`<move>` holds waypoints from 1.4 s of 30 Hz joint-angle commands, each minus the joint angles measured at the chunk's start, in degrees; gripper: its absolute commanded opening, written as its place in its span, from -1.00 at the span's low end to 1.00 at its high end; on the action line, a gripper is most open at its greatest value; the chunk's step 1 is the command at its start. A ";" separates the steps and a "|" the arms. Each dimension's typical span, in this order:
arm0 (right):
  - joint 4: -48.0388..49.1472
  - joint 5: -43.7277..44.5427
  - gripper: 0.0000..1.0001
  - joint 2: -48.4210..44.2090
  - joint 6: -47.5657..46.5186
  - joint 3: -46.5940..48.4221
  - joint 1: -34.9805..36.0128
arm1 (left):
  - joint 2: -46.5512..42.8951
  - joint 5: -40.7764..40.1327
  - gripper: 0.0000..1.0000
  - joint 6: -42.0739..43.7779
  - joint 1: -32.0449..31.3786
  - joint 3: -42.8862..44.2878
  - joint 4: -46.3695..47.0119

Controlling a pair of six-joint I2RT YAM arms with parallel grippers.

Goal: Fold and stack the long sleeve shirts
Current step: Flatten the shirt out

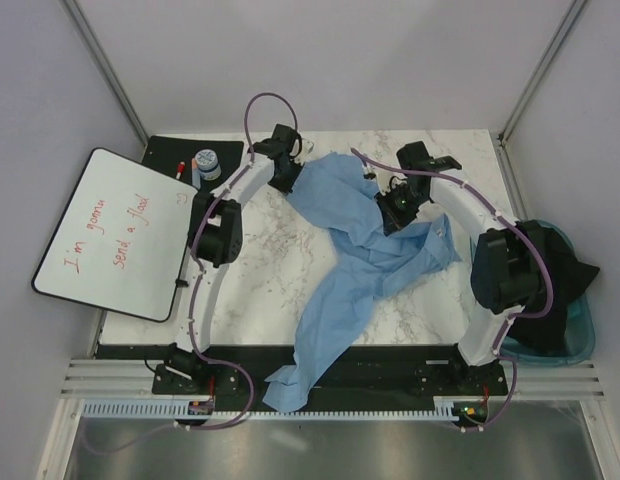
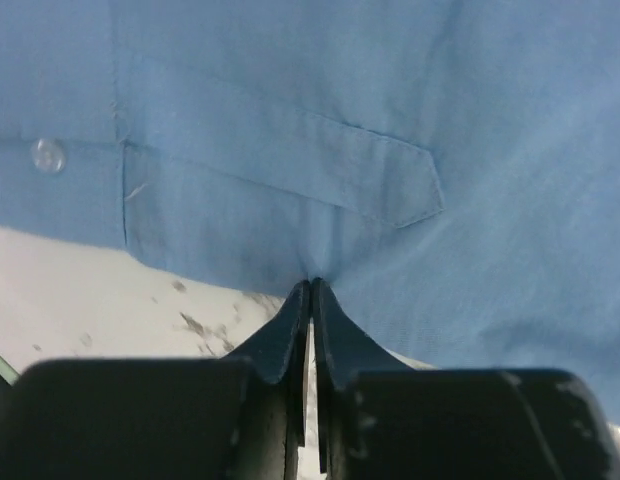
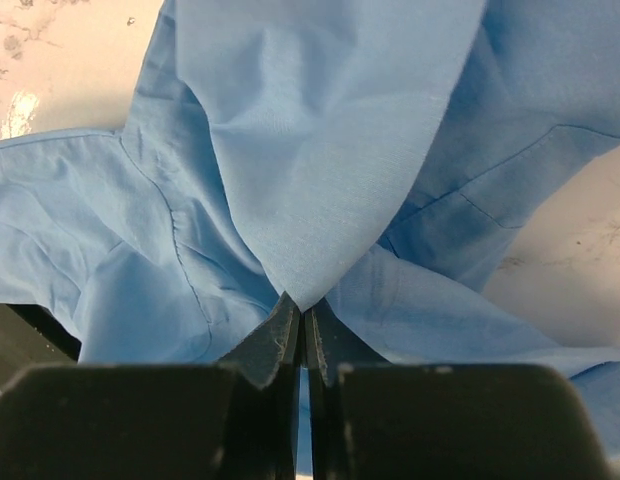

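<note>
One light-blue long sleeve shirt [image 1: 350, 250] lies crumpled across the marble table, one sleeve trailing over the near edge. My left gripper [image 1: 290, 172] is shut on the shirt's far left edge; the left wrist view shows the cloth [image 2: 320, 150] pinched at the fingertips [image 2: 311, 287], with a button and a sleeve placket. My right gripper [image 1: 395, 205] is shut on a point of the cloth [image 3: 300, 150] near the shirt's middle right; the pinch sits at the fingertips [image 3: 301, 303].
A whiteboard [image 1: 115, 230] with red writing lies at the left. A small jar [image 1: 207, 163] and a marker sit on a black mat at the far left. A teal bin [image 1: 560, 310] holding dark cloth stands at the right.
</note>
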 commanded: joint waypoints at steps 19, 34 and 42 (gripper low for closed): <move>-1.88 4.62 -0.62 -4.12 -6.68 -5.67 3.24 | -56.12 6.88 -0.97 3.97 1.44 -66.79 6.18; 3.30 -1.72 0.39 1.41 -0.79 4.87 3.50 | -56.74 11.28 -0.96 5.64 1.35 -58.27 6.97; 3.57 -2.06 0.23 9.06 -0.26 11.03 3.67 | -53.06 9.18 -0.97 5.91 2.05 -57.57 8.11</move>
